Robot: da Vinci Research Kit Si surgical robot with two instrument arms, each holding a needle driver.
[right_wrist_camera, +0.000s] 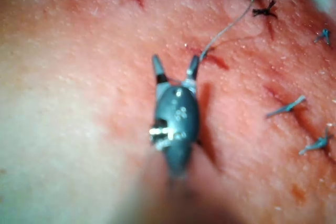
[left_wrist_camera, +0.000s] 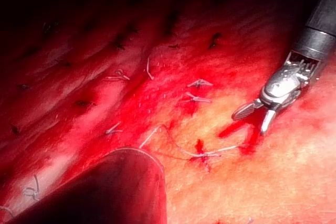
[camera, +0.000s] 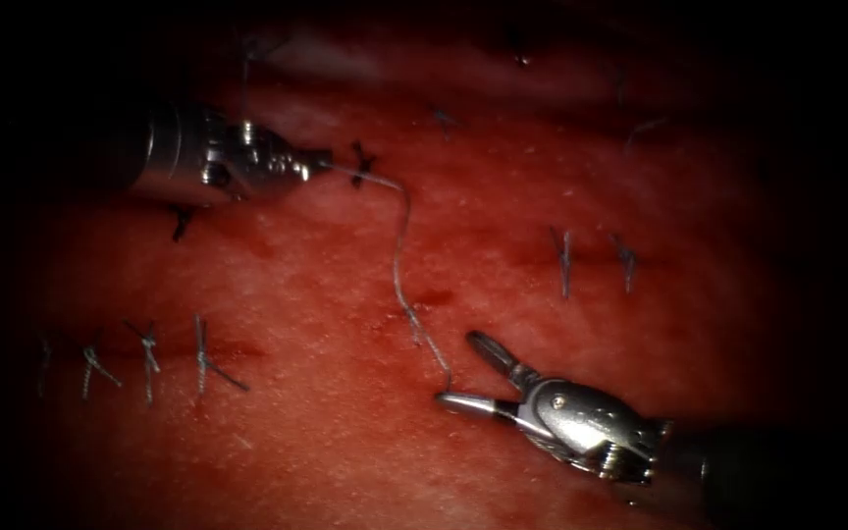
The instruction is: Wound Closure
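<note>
A: Left claw?
B: Metal, shut on thread, upper left of the tissue.
A: Thread's run?
B: Thin, grey, curving down-right into a small cut.
A: Right claw?
B: Spread wide, empty, one tip beside the thread's low end.
A: Needle?
B: Cannot tell.

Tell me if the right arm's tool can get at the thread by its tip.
Probably yes: the right tool has its jaws open, holding nothing, and the thread, held by the left tool, ends beside its lower jaw with bare tissue around.
</note>
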